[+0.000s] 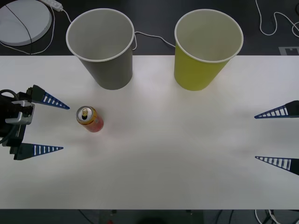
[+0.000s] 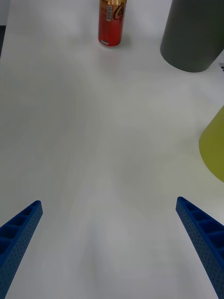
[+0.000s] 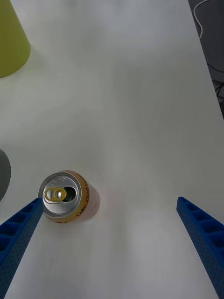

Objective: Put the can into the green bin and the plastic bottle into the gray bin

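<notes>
Small orange-gold and red aluminium can (image 1: 90, 119), upright just beyond the spread-open left pincer (image 1: 52, 126), looks light, thin-walled, slick; grip mid-body gently; right pincer (image 1: 276, 137) gapes idle

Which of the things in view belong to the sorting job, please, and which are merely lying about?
Job:
- can, upright on the table
- green bin
- gray bin
- left pincer, open beside the can
- right pincer, open, idle

Lying about:
- white round disc
- white cables
</notes>
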